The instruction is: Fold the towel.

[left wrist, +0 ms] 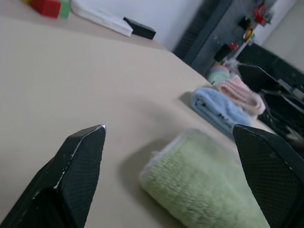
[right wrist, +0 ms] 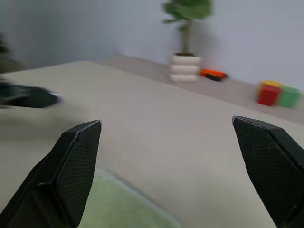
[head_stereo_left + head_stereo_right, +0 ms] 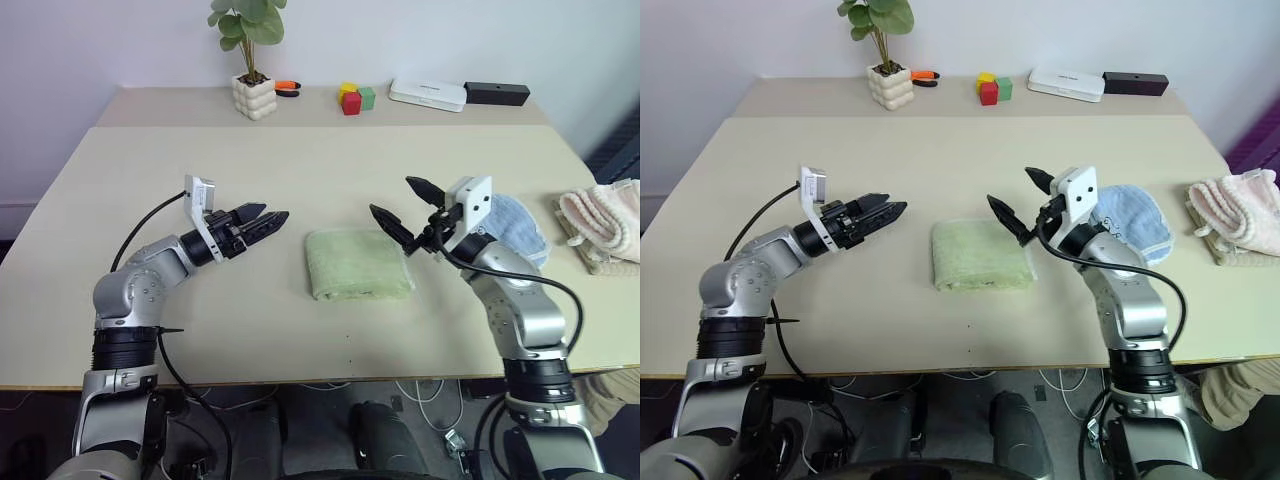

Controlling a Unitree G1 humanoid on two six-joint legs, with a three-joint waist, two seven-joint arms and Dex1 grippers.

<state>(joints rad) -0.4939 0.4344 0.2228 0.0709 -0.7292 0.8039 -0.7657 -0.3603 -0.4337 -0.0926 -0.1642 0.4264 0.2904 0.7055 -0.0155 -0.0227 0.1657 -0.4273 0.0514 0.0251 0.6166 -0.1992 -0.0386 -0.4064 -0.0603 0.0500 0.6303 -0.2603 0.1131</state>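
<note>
The light green towel (image 3: 358, 262) lies folded into a small rectangle on the tan table (image 3: 300, 170), between my two arms. My left gripper (image 3: 268, 217) hovers just to its left, pointing toward it. In the left wrist view the fingers (image 1: 80, 156) stand wide apart with nothing between them, and the towel (image 1: 204, 185) lies ahead of them. My right gripper (image 3: 395, 200) hangs above the towel's right edge. It is open and empty, and in the right wrist view the towel (image 2: 118, 204) shows low between its fingers.
A folded light blue towel (image 3: 515, 225) and a pale pink fluffy towel (image 3: 605, 222) lie to the right. Along the far edge stand a potted plant (image 3: 254, 95), coloured blocks (image 3: 353, 97), a white box (image 3: 428, 94) and a black box (image 3: 497, 94).
</note>
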